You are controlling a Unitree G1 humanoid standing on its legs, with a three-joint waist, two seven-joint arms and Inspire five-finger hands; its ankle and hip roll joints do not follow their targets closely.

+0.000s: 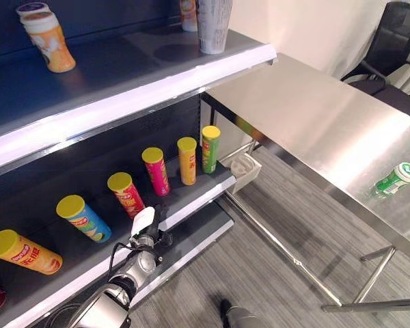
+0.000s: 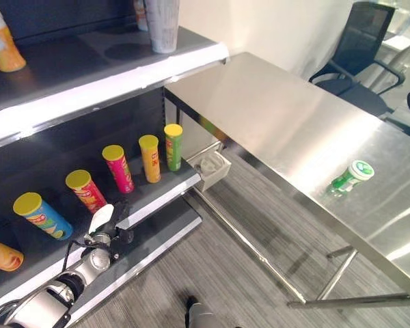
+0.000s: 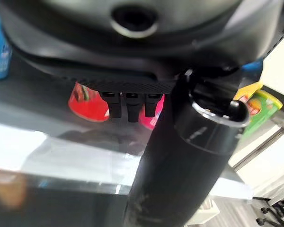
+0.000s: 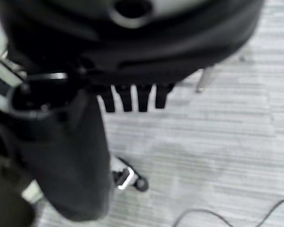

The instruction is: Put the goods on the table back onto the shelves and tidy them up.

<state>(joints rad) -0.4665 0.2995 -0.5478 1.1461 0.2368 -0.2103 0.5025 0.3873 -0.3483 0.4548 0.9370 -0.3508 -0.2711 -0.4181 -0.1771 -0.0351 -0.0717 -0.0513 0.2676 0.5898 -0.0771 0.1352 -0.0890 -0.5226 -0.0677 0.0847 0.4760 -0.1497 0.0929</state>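
Note:
A green bottle with a white cap [image 1: 398, 179] stands upright near the steel table's [image 1: 314, 116] right end. On the lower shelf [image 1: 191, 198] several yellow-lidded tube cans stand in a row: orange [image 1: 24, 253], blue [image 1: 85, 219], red [image 1: 126, 195], pink [image 1: 156, 171], yellow [image 1: 187, 160] and green [image 1: 210, 149]. My left hand [image 1: 147, 236] hovers open at the shelf's front edge, just below the red can [image 3: 87, 101], holding nothing. My right hand [image 4: 71, 156] hangs open over the grey floor, holding nothing.
On the top shelf stand an orange cup [image 1: 48, 41] and a tall grey tub [image 1: 213, 24]. A small white bin [image 1: 244, 169] sits at the shelf's end under the table. A black office chair [image 1: 389, 48] stands behind the table.

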